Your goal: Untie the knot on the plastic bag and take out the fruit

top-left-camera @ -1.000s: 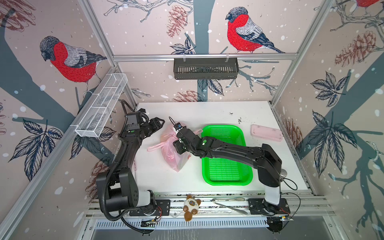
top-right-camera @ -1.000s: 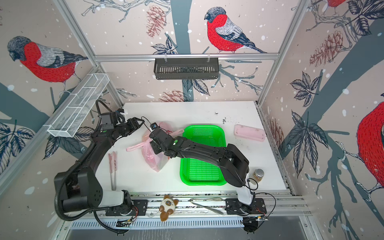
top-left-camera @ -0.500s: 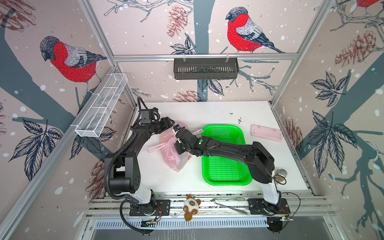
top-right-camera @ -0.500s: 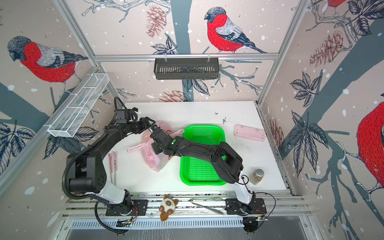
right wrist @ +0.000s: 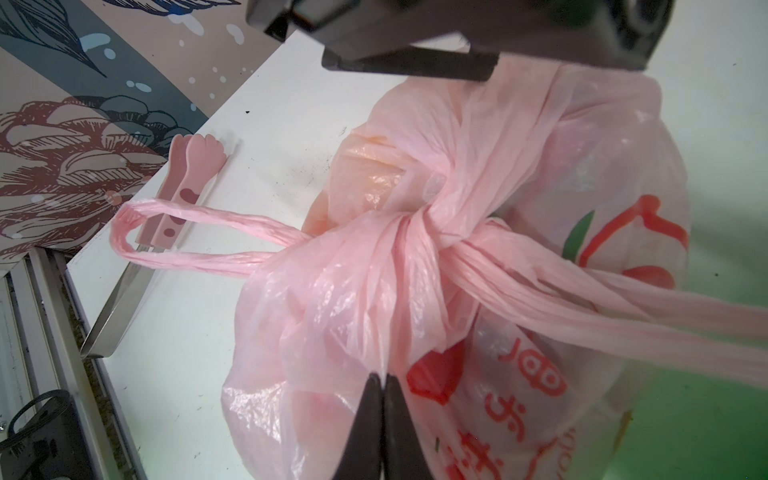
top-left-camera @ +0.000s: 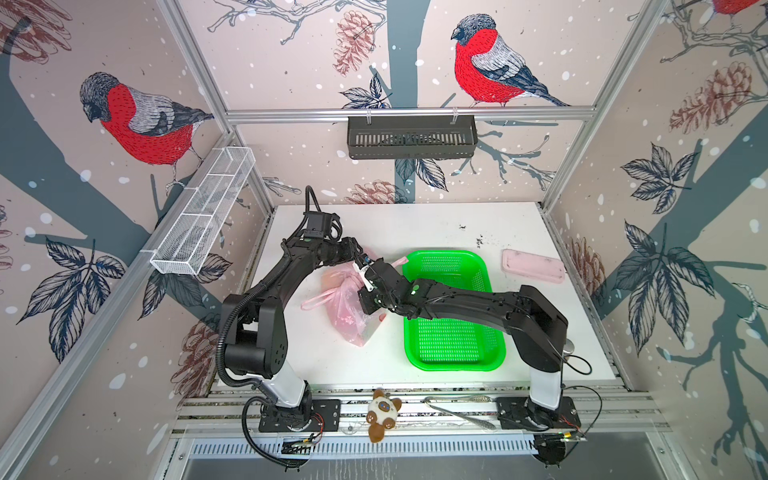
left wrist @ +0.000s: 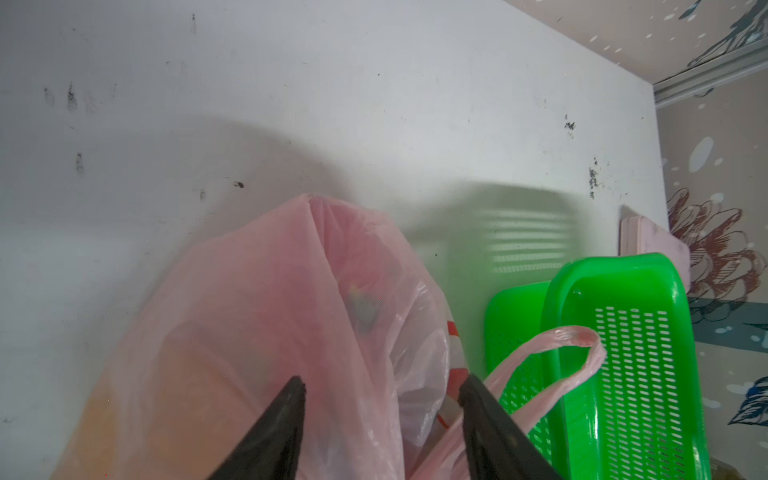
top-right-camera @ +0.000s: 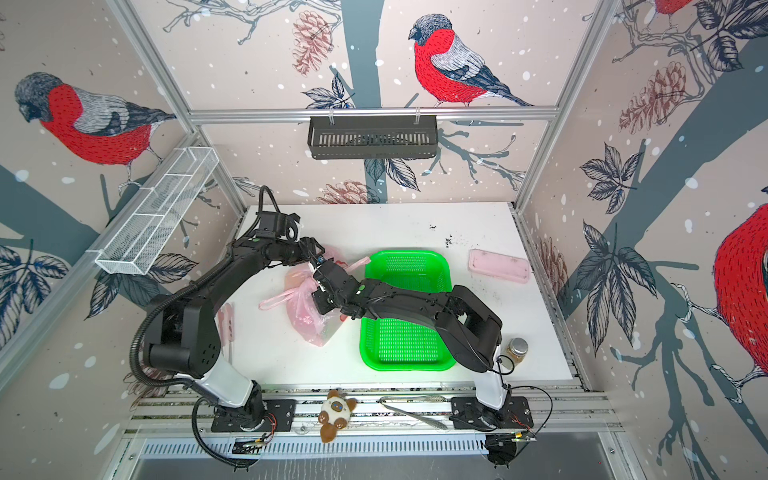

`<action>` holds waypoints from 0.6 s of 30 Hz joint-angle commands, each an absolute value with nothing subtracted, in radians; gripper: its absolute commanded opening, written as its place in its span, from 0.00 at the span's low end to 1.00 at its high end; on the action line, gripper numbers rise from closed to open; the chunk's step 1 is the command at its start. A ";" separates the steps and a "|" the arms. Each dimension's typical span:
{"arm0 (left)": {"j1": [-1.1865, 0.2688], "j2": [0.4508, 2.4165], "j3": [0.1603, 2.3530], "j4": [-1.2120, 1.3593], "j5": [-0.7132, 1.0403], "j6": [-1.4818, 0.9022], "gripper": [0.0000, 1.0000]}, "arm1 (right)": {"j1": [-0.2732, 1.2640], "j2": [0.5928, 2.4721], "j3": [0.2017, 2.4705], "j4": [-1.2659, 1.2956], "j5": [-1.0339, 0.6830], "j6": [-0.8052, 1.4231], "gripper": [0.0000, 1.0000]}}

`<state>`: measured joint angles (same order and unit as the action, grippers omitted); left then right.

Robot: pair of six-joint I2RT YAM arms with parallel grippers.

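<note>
The plastic bag (top-left-camera: 345,312) lies on the tabletop (top-left-camera: 436,224), centre-left in both top views, just left of the green basket (top-left-camera: 453,332); the knot (right wrist: 419,232) is tied; right gripper (right wrist: 382,386) pinches bag film beside the knot; left gripper (left wrist: 380,399) is spread, straddling the bag.

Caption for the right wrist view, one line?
Right gripper, jaws shut, pinches the translucent pale pink plastic bag beside its tied twisted-handle knot.

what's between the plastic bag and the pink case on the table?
The green basket sits between the plastic bag and the pink case, with bare table on its case side. Both top views show this.
</note>
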<state>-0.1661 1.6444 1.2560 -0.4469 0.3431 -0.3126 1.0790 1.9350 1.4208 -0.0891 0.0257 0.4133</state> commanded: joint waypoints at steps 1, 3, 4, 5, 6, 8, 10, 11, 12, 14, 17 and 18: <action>-0.193 1.648 1.293 -0.567 0.229 -0.246 0.58 | 1.076 1.924 1.417 -0.045 0.011 0.410 0.06; -0.206 1.647 1.291 -0.580 0.195 -0.238 0.58 | 1.073 1.921 1.413 -0.034 0.007 0.411 0.06; -0.213 1.647 1.289 -0.581 0.183 -0.236 0.58 | 1.072 1.921 1.413 -0.028 0.003 0.411 0.06; -0.219 1.650 1.289 -0.584 0.171 -0.235 0.58 | 1.072 1.922 1.414 -0.026 0.000 0.410 0.06; -0.223 1.654 1.293 -0.588 0.162 -0.235 0.57 | 1.071 1.923 1.417 -0.025 -0.002 0.409 0.06; -0.241 1.660 1.307 -0.610 0.123 -0.230 0.56 | 1.069 1.925 1.423 -0.028 -0.002 0.407 0.06; -0.262 1.659 1.321 -0.634 0.063 -0.227 0.56 | 1.069 1.922 1.425 -0.028 0.000 0.404 0.06; -0.272 1.658 1.333 -0.648 0.033 -0.228 0.56 | 1.069 1.922 1.425 -0.026 -0.001 0.403 0.06; -0.276 1.658 1.343 -0.667 0.009 -0.231 0.56 | 1.069 1.921 1.425 -0.026 -0.001 0.402 0.06; -0.285 1.649 1.348 -0.686 -0.029 -0.237 0.56 | 1.068 1.923 1.427 -0.025 -0.005 0.400 0.06; -0.291 1.618 1.327 -0.690 -0.061 -0.251 0.56 | 1.068 1.928 1.430 -0.022 -0.011 0.402 0.06; -0.291 1.609 1.317 -0.685 -0.065 -0.255 0.56 | 1.068 1.930 1.430 -0.021 -0.013 0.403 0.06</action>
